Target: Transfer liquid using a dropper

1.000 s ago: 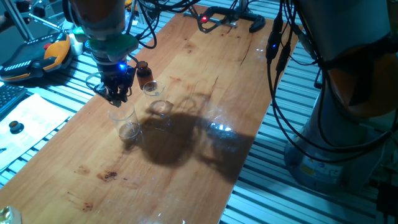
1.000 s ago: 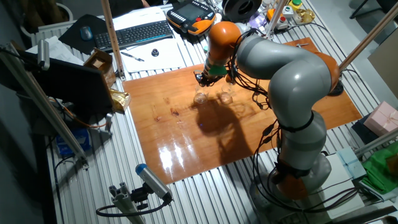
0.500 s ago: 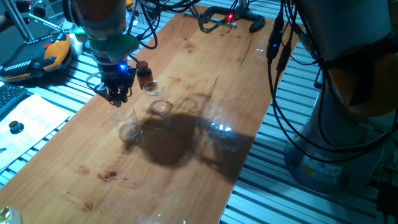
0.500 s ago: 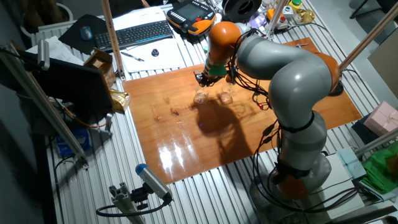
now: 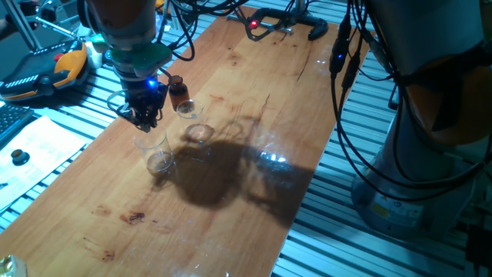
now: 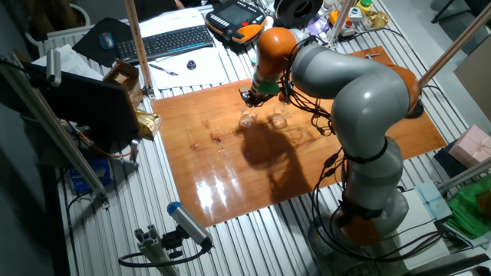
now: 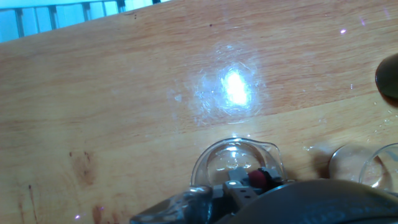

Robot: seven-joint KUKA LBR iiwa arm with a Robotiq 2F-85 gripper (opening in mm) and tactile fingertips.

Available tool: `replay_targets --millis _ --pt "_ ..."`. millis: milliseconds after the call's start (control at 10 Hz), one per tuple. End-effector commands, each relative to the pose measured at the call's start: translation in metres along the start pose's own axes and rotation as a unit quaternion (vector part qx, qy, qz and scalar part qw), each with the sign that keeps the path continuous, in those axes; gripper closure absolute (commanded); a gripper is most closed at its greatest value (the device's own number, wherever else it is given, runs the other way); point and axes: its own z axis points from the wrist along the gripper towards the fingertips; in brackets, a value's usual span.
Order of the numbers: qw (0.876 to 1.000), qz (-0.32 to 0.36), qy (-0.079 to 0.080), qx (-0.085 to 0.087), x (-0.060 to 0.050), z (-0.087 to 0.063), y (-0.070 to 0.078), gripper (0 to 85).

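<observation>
Your black two-finger gripper hangs just above the nearer clear glass beaker; whether it clasps the tiny dark dropper you cannot tell. Thin brownish liquid lies in that beaker. The small amber-brown bottle stands just behind.

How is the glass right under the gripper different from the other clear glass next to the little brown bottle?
The glass under the gripper holds a thin brownish layer at its bottom; the glass by the amber bottle shows such a tint too. The first stands nearer the table's front, with the gripper poised above its rim; nothing hangs over the second. Both are clear, upright, small beakers.
</observation>
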Motion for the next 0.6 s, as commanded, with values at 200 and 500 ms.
replay_targets --millis 200,500 --pt "1.000 -0.001 0.002 0.000 0.0000 0.0001 -0.0001 64.7" --pt "1.000 -0.002 0.000 0.001 0.0000 0.0001 0.0000 68.3"
